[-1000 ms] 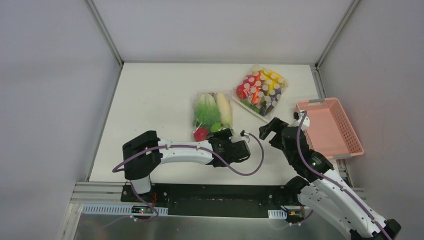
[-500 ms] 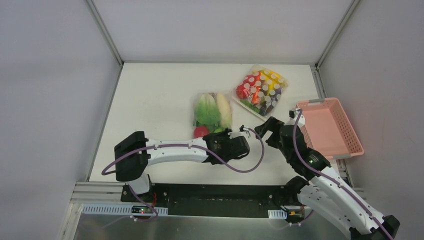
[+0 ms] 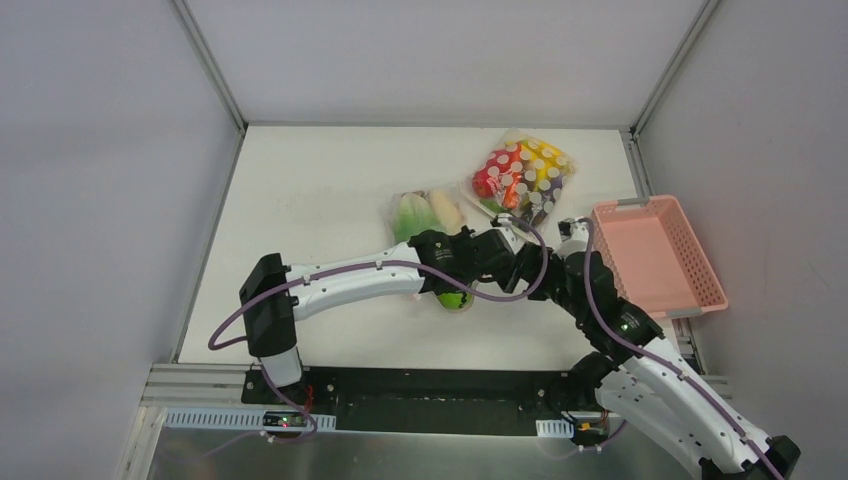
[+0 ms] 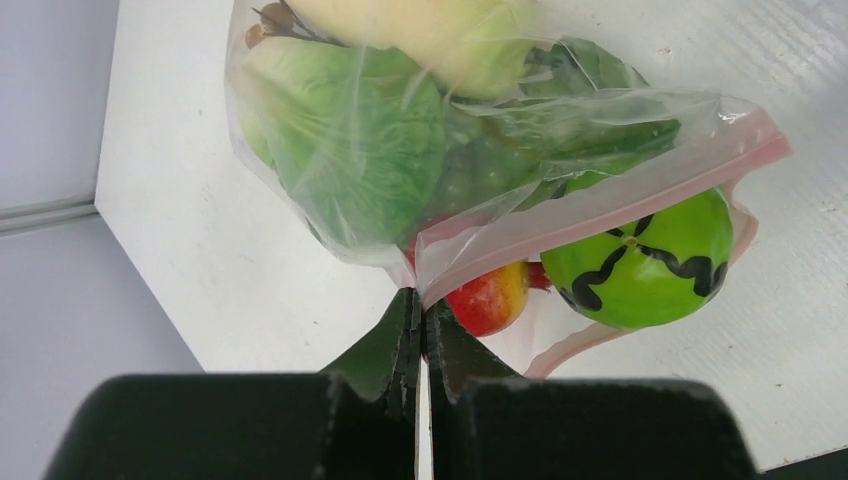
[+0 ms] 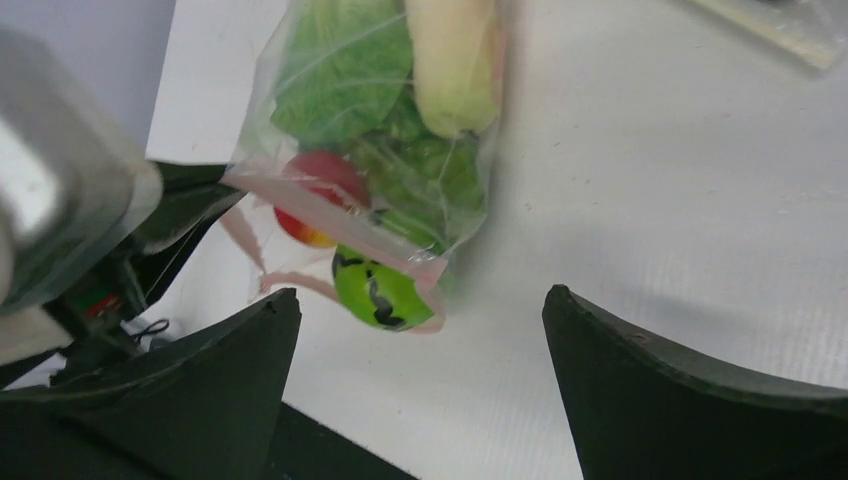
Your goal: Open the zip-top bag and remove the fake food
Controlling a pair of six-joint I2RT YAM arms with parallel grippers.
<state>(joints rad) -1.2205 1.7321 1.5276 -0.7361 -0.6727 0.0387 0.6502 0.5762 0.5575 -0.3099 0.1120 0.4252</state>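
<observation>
From above, the zip-top bag lies mid-table with fake food inside. A white-dotted bag sits just far-right of it, and a pink basket is at the right edge.

At the left wrist, the left gripper is pinched tight on the bag's pink zip strip. A red apple and a green round fruit sit at the mouth.

At the right wrist, the right gripper is spread wide and holds nothing, with the bag just ahead of it.
</observation>
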